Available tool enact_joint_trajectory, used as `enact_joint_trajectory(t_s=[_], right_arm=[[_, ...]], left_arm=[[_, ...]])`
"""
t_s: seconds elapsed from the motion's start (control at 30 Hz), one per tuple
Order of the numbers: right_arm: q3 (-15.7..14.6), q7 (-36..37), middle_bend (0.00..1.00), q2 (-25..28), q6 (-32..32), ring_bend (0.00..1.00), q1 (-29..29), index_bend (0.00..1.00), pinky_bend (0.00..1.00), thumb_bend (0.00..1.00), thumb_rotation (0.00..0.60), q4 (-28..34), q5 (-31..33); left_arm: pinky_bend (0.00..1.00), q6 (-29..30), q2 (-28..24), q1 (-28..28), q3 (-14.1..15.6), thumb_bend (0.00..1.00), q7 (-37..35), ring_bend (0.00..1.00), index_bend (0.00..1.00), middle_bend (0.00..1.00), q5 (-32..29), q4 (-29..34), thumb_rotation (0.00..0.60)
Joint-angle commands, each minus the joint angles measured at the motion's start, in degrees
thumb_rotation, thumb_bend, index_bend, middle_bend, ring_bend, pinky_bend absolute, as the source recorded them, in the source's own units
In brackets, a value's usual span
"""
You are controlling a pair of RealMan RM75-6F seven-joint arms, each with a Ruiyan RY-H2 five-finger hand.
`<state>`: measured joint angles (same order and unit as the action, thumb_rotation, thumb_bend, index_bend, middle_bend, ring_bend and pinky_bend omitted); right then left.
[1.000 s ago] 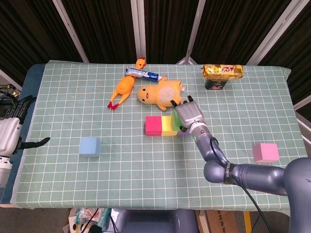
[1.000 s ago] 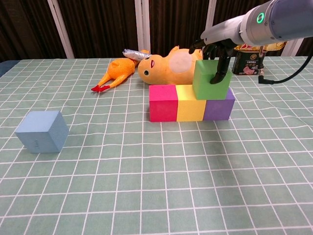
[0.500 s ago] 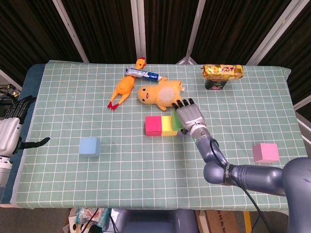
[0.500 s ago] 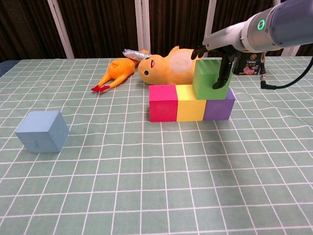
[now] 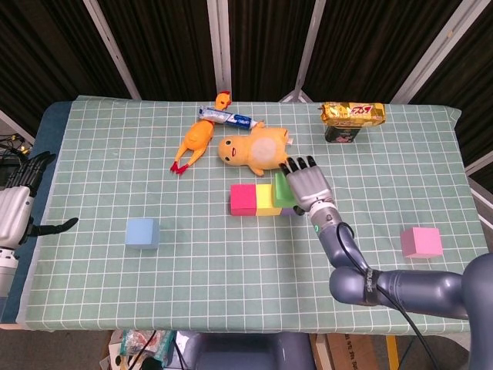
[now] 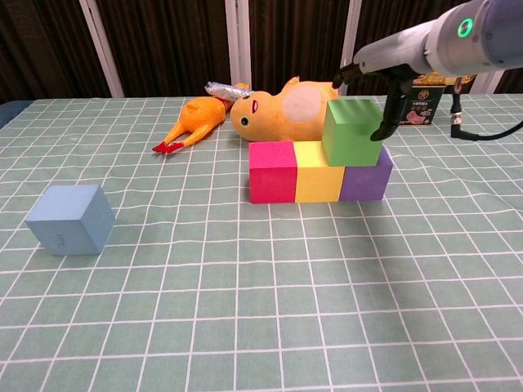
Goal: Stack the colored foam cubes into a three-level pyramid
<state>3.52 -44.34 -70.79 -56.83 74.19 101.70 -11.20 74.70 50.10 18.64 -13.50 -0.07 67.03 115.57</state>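
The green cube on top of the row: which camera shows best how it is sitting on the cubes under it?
The chest view: the green cube rests across the yellow cube and purple cube, with the right hand beside it. In the head view that hand partly covers the green cube.

Green cube [image 6: 352, 131] atop yellow cube [image 6: 319, 171] and purple cube [image 6: 365, 175], just left of right hand [image 6: 384, 77] fingers [image 6: 387, 118]; magenta cube [image 6: 272, 171] just left of yellow cube; blue cube [image 6: 69, 219] far left.

Bright, even overhead light; soft short shadows under objects; background at 12 o'clock dark; both views sharp, no glare.
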Motion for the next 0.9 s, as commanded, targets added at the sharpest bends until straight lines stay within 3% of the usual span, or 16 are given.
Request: enact_joint_trajectory(t_s=[0.03, 0.2, 0.4, 0.6, 0.9], right_arm=[[-1.3, 1.2, 0.00, 4.2, -4.0, 0.00, -3.1, 0.00, 0.00, 0.30, 0.600, 4.9, -3.1], [-3.6, 6.7, 0.00, 10.5, -11.5, 0.00, -10.9, 0.00, 0.00, 0.30, 0.600, 10.2, -13.2], [-7.6, 16.2, 0.00, 14.2, -20.7, 0.00, -23.2, 0.00, 0.00, 0.30, 0.600, 10.7, -26.6], [-10.4, 24.3, 0.00, 13.1, -27.7, 0.00, -33.8, 0.00, 0.00, 0.30, 0.600, 6.3, -37.2], [-11.1, 31.9, 0.00, 12.1, -31.2, 0.00, -44.0, 0.00, 0.00, 0.30, 0.600, 1.7, -43.8]], left_arm=[[0.00, 0.1, 0.0, 0.0, 0.1, 0.10, 0.1, 0.00, 0.00, 0.02, 0.1, 0.0, 0.600], [0.00, 0.2, 0.3, -0.1, 0.4, 0.10, 1.0, 0.00, 0.00, 0.02, 0.4, 0.1, 0.600], [0.00, 0.6, 1.4, 0.0, 1.2, 0.11, 3.2, 0.00, 0.00, 0.02, 1.1, 0.0, 0.600], [0.00, 0.6, 3.4, 0.3, 2.2, 0.11, 5.9, 0.00, 0.00, 0.02, 1.6, -0.8, 0.600], [0.00, 1.1, 7.4, 0.2, 4.2, 0.10, 10.7, 0.00, 0.00, 0.02, 1.2, -1.9, 0.600]])
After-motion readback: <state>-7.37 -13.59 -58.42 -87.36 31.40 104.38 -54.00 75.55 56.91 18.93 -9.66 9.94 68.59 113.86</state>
